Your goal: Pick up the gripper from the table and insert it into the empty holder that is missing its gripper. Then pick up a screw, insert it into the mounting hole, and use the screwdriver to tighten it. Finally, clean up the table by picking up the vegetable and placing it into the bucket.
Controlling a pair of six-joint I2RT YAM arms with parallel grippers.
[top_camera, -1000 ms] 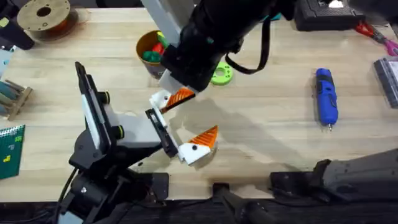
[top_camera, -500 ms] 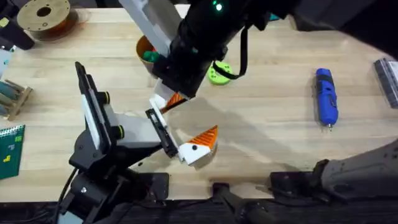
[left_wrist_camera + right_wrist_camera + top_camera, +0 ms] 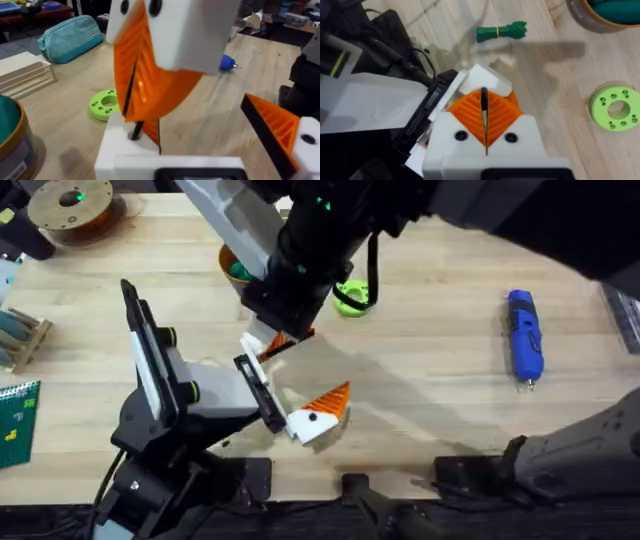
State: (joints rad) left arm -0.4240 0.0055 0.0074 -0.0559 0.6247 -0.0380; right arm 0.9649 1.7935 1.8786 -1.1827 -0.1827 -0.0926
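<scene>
matt wooden table (image 3: 440, 370), ribbed plastic pads (image 3: 485, 117)

One camera hangs above my bases, looking down and forward across the table (image 3: 450, 410). My wrist cameras sit very close over each claw; both, like the overhead view, catch the green disc (image 3: 103, 104) beside the bucket (image 3: 600, 17).

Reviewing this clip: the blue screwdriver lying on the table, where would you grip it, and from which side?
Grip the screwdriver across the middle of its chunky blue body, coming straight down from above with the fingers either side of its long axis. It lies flat on the table, thin bit towards the arms' bases, with bare wood on both sides for the fingers.
</scene>
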